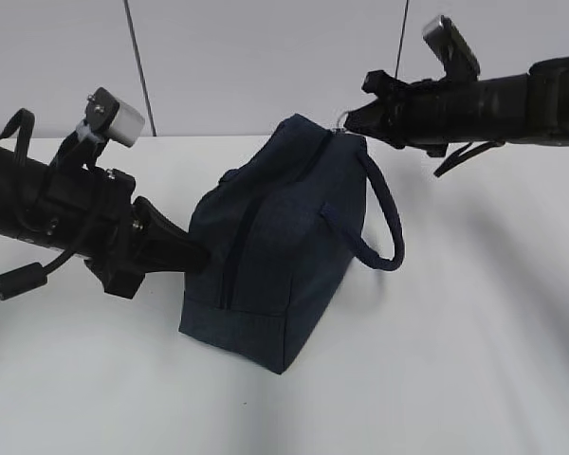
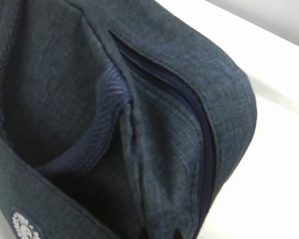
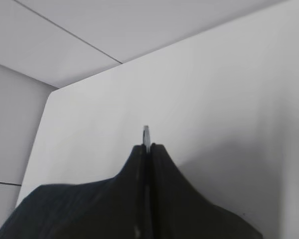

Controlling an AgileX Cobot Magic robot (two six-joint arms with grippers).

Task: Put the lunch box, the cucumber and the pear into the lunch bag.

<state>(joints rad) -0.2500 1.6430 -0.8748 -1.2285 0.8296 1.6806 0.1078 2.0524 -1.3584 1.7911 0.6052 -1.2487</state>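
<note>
**Ana:** At the centre of the white table (image 1: 474, 360) stands the lunch bag (image 1: 275, 256), tipped toward two o'clock, its zipper (image 1: 237, 246) closed as far as I can follow it. Why are both arms on it?

**Ben:** One steadies, one pulls, I'd judge. The left gripper (image 1: 194, 256) meets the bag's end at nine o'clock, clamped on the fabric, it seems. Its wrist camera shows cloth, the zipper line and the looped handle (image 2: 89, 144); two dark tips just break the bottom edge, so I cannot tell how the jaws stand.

**Ana:** And the right gripper (image 1: 353, 118)?

**Ben:** Up at one o'clock, at the bag's top corner. Its wrist view shows the fingers pressed together with a thin metal ring (image 3: 146, 134) sticking out between them: pinched on the zipper's ring pull.

**Ana:** So nothing is packed yet?

**Ben:** Likely not; the bag looks shut. Lunch box, cucumber and pear are in no view.
</note>
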